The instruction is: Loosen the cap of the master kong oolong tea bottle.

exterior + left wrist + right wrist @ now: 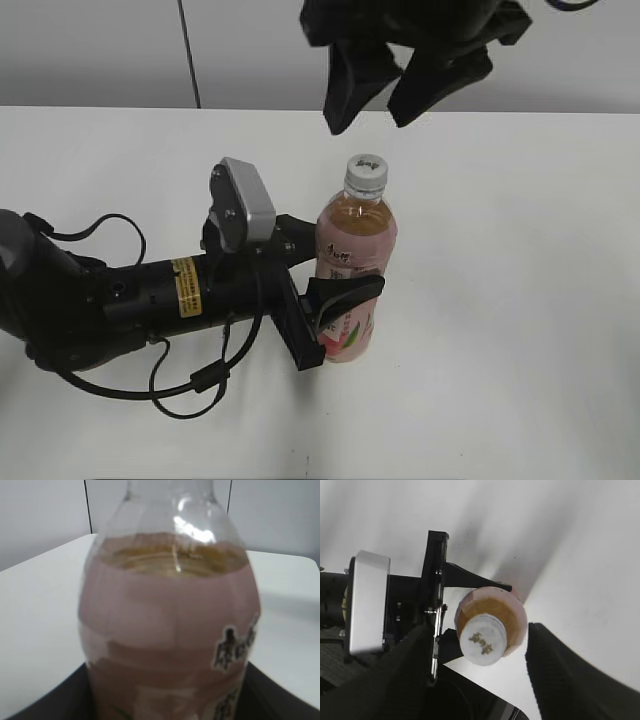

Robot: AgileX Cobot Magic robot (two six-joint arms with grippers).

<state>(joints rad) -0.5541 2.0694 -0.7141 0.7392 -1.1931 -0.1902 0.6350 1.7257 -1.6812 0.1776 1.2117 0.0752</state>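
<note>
The master kong oolong tea bottle stands upright on the white table, amber tea inside, pink peach label low on it. Its white cap sits on the neck, with a dark logo on top. My left gripper is shut on the bottle's body from the left; the bottle fills the left wrist view. My right gripper hangs open above the cap, apart from it. In the right wrist view the cap lies between the two open fingers.
The left arm with its cables lies across the table's left part. The white table extends to the right and front. A grey wall runs behind.
</note>
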